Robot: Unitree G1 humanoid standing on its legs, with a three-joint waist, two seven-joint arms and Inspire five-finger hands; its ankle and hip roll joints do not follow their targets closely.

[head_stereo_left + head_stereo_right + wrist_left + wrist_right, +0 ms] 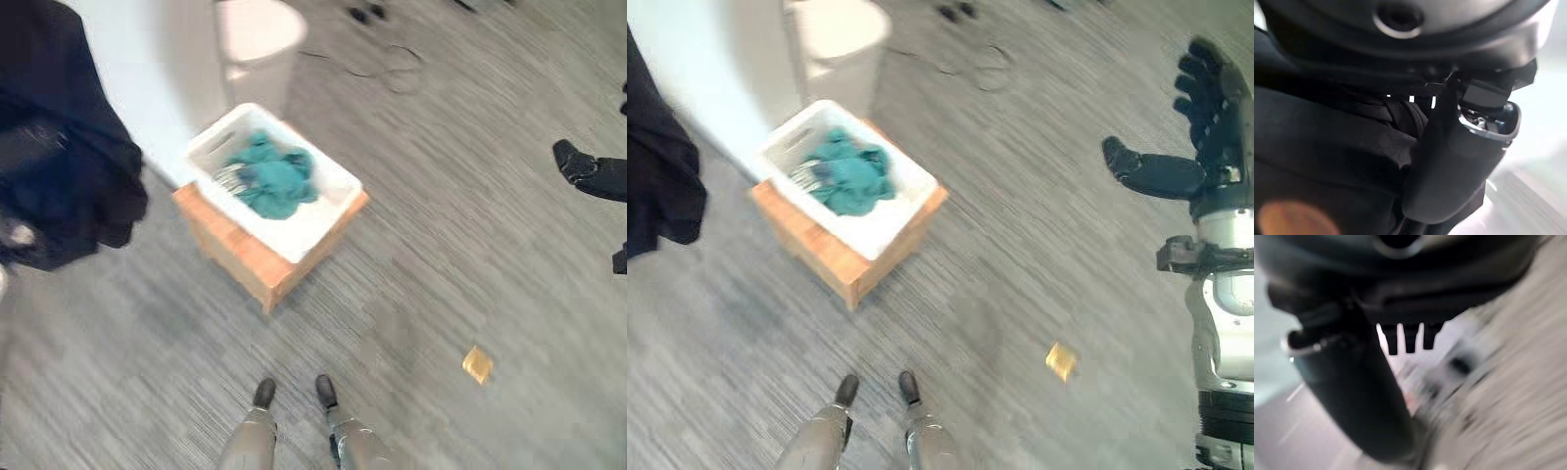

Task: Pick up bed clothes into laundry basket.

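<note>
A white laundry basket (323,230) rests on a low wooden stool (245,264), with teal clothes (274,176) bunched inside it. A dark garment (59,166) hangs in the air at the far left, left of the basket and apart from it. My left hand (1449,166) is shut on this dark cloth (1327,147), the thumb pressed against its folds. My right hand (1205,127) is raised at the far right, well away from the basket, open with straight fingers and the thumb standing out, holding nothing.
A white panel (147,78) runs behind the basket, and a round white bin (257,44) stands beside it. A small yellow scrap (477,364) lies on the grey floor to the right. Open floor spreads between the stool and my right hand.
</note>
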